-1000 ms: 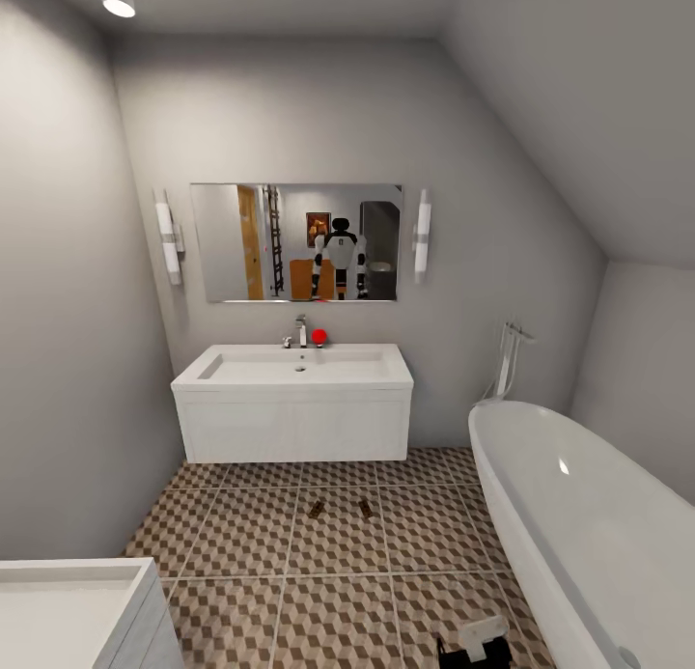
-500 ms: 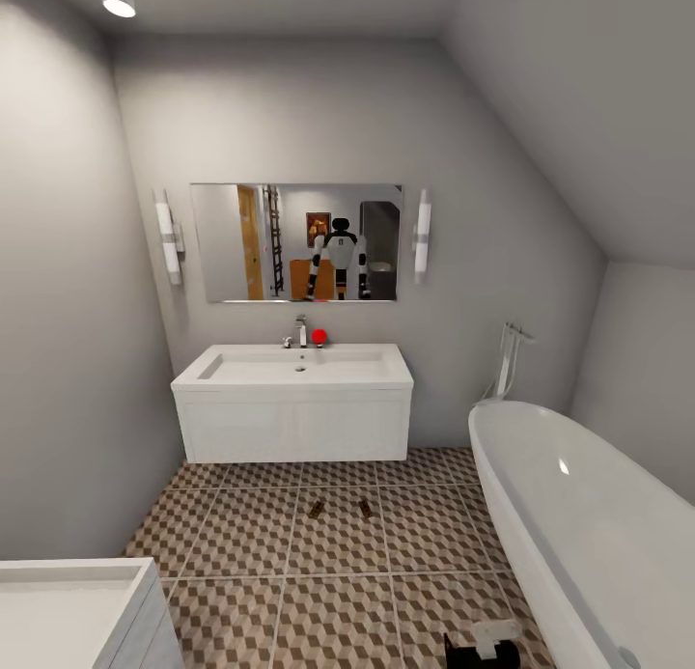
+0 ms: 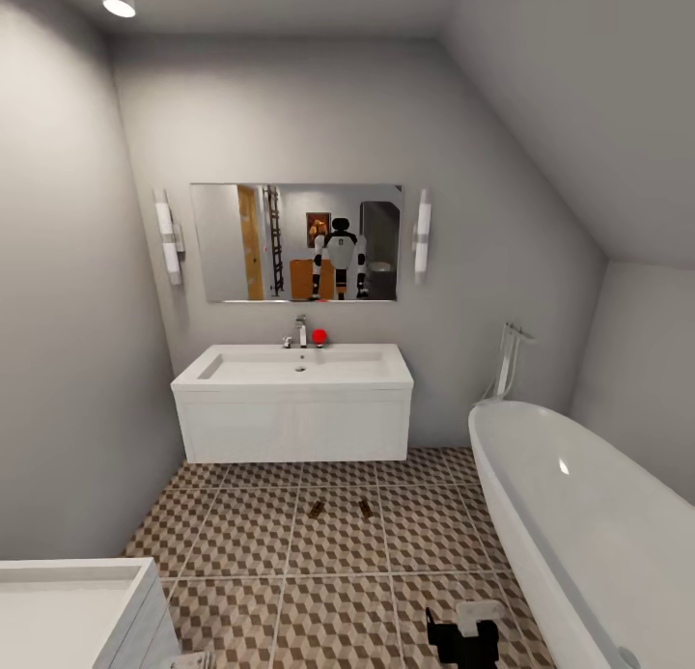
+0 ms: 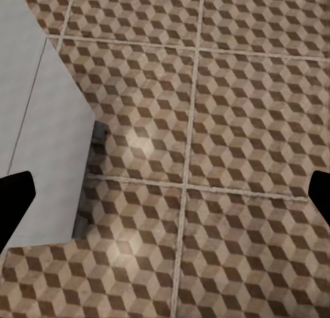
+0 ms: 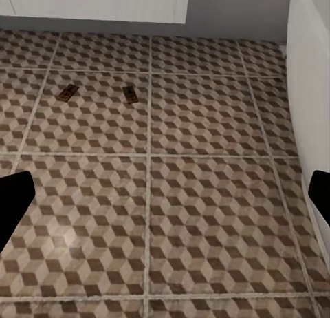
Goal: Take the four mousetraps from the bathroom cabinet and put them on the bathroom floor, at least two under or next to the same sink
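Patterned bathroom floor spreads below the white sink; two mousetraps lie mid-frame before it (short, skewed), well beyond the right gripper, the nearer one, fingers parted, empty; left's likewise.

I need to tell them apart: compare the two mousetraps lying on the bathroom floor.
The left mousetrap lies angled across the tile pattern; the right mousetrap lies closer to straight. The left one looks slightly wider in the right wrist view, the right one narrower. Both are small, flat and tan, resting on the bathroom floor before the white sink.
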`<state>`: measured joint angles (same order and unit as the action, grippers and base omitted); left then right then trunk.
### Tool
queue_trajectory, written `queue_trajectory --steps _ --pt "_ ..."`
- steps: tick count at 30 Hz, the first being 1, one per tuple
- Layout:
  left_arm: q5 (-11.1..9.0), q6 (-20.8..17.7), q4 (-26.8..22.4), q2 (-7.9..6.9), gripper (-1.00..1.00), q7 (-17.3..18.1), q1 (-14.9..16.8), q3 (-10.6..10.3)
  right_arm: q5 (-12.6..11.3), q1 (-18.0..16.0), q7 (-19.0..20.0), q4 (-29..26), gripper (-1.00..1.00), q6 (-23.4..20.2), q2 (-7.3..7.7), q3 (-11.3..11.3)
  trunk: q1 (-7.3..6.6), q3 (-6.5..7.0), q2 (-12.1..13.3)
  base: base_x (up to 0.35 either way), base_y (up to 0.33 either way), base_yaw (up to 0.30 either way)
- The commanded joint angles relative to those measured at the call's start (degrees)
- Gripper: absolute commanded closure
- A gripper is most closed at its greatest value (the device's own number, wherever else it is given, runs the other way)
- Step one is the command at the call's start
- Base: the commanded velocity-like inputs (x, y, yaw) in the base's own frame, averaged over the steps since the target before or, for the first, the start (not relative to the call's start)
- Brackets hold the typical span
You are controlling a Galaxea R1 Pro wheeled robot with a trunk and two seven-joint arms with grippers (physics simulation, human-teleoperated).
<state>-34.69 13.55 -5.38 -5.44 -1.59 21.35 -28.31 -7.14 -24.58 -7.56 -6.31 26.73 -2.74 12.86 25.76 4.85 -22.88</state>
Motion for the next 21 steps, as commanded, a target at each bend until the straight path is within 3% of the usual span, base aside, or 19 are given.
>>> queue_trajectory --steps 1,21 --pt "-0.4 0.1 0.3 -0.01 -1.0 -0.2 0.0 -0.5 -0.6 0.0 -0.2 0.0 -1.0 0.2 0.0 0.5 0.02 -0.03 0.0 0.0 0.0 0.0" --pt "-0.4 0.1 2.3 0.08 -1.0 0.0 0.0 -0.5 -0.6 0.0 -0.3 0.5 -1.0 0.2 -0.07 0.6 0.02 -0.03 0.0 0.0 0.0 0.0"
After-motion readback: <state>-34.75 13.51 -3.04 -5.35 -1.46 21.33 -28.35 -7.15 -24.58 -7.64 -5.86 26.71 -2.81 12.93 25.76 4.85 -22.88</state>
